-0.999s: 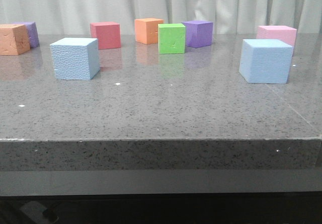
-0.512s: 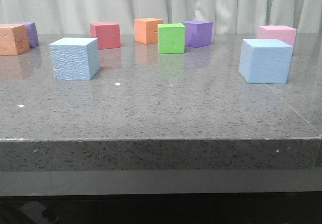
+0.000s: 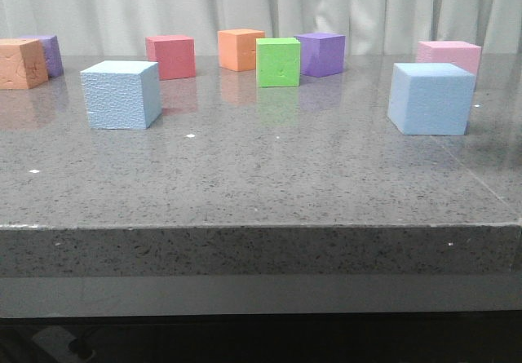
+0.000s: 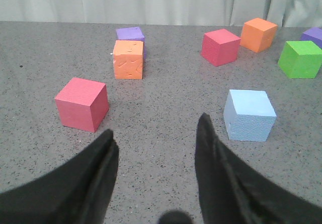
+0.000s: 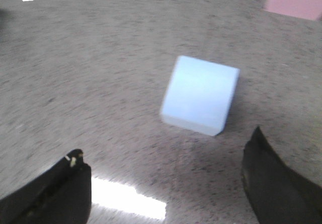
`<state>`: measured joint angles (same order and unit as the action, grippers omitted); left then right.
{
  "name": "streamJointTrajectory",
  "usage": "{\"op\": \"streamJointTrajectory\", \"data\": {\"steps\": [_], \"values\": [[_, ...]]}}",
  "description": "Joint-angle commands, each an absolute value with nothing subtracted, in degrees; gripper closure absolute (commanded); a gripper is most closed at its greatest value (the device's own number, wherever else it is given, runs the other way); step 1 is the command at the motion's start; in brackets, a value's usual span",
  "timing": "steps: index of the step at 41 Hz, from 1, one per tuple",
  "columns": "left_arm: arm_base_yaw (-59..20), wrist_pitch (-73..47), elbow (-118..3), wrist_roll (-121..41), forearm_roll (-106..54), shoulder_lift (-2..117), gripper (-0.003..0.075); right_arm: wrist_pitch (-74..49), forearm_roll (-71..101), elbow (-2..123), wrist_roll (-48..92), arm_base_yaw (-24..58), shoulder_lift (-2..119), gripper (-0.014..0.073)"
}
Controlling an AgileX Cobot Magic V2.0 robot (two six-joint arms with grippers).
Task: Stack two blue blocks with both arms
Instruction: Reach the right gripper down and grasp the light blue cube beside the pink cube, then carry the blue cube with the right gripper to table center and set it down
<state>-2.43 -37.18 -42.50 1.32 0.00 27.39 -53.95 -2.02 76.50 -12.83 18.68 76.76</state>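
Nearest the table's (image 3: 245, 192) front edge nothing stands, and neither arm shows in the front view; the two blue blocks lie a little further back, well apart and both flat on the grey stone, nothing stacked yet. Taking the green cube (image 3: 278, 62) as landmark, the left blue block (image 3: 121, 94) sits nearer the camera and off to its left, the right blue block (image 3: 430, 98) nearer and off to its right, just in front of the pink cube (image 3: 449, 55). In its wrist view the left gripper (image 4: 156, 143) stands half open with nothing between its fingers, and the left blue block (image 4: 249, 115) lies ahead of it and out past one finger, not on its line — so that arm likely needs a sideways correction before closing in. The right gripper (image 5: 166, 183) is spread wide, and empty, with the right blue block (image 5: 200, 94) ahead and close to centred between the fingers, corner turned slightly; the picture is blurred. Each arm is nearer its own side's block. Beyond stand the red, orange and purple cubes. Against the earlier front views, no block has shifted.
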Motion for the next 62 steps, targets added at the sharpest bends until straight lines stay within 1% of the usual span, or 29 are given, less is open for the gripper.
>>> {"op": "streamJointTrajectory", "data": {"steps": [1, 12, 19, 34, 36, 41, 44, 51, 58, 62], "values": [[-2.82, -32.68, -44.43, 1.72, -0.31, 28.08, 0.0377, -52.25, -9.01, 80.60, -19.39, 18.94, 78.95, -0.0019], [-2.82, -32.68, -44.43, 1.72, -0.31, 28.08, 0.0377, -49.60, -10.36, 84.97, -22.62, 18.88, 88.43, -0.0019], [-2.82, -32.68, -44.43, 1.72, -0.31, 28.08, 0.0377, -47.83, -10.54, 85.20, -25.82, 18.27, 93.21, -0.0019], [-2.82, -32.68, -44.43, 1.72, -0.31, 28.08, 0.0377, -48.10, -10.05, 85.20, -26.33, 17.42, 99.20, -0.0017], [-2.82, -32.68, -44.43, 1.72, -0.31, 28.08, 0.0377, -48.34, -9.97, 85.20, -26.33, 17.42, 99.20, 0.0002], [-2.82, -32.68, -44.43, 1.72, -0.31, 28.08, 0.0377, -49.41, -9.84, 85.60, -26.33, 17.42, 99.14, 0.0141], [-2.82, -32.68, -44.43, 1.72, -0.31, 28.08, 0.0377, -51.31, -9.15, 86.56, -26.33, 17.49, 99.09, 0.0187], [-2.82, -32.68, -44.43, 1.72, -0.31, 28.08, 0.0377, -56.90, -8.18, 91.14, -26.09, 19.28, 98.74, 0.0200], [-2.82, -32.68, -44.43, 1.72, -0.31, 28.08, 0.0377, -57.78, -8.29, 95.83, -26.10, 24.86, 98.81, 0.0200], [-2.82, -32.68, -44.43, 1.72, -0.31, 28.08, 0.0377, -57.38, -9.38, 97.38, -28.85, 28.52, 99.49, 0.0200]]}}
